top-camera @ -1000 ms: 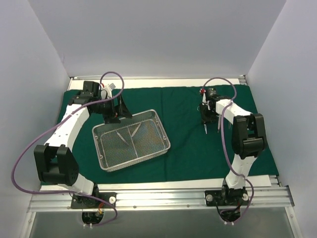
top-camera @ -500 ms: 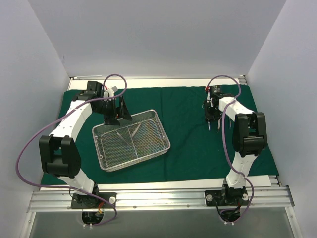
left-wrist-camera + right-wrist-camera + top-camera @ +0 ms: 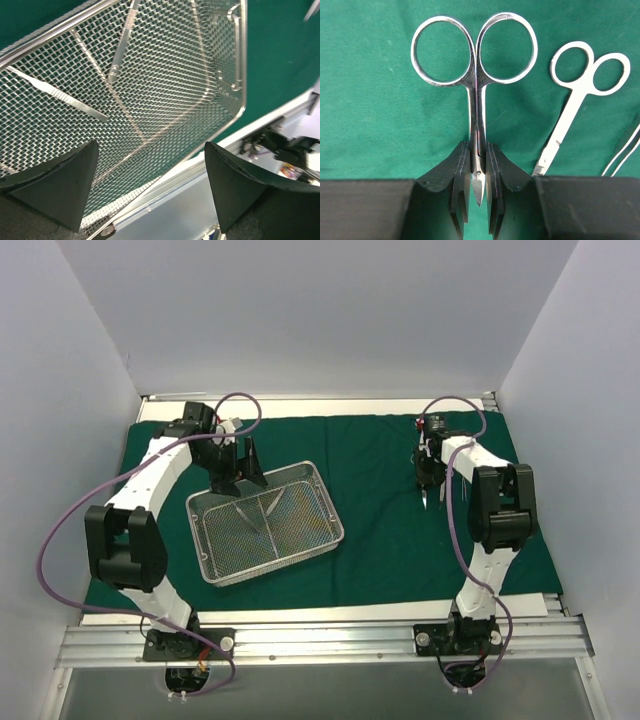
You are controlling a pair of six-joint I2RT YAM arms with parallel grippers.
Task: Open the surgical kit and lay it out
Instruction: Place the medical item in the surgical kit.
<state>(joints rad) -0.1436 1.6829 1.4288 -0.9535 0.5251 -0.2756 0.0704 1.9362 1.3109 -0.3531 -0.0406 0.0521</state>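
Green cloth (image 3: 380, 540) — left fingers (image 3: 60, 190) wide above the mesh tray (image 3: 265, 523); right fingers (image 3: 460, 175), slightly further right now, tight on scissors (image 3: 475, 75).

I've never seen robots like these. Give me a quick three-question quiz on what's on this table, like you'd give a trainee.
1. True or false: the left gripper, near the tray, is shut.
2. What does the right gripper hold? A. scissors B. the tray C. nothing
3. Fill in: the cloth is dark ____.

Key: 1 false, it is open. 2 A. 3 green.
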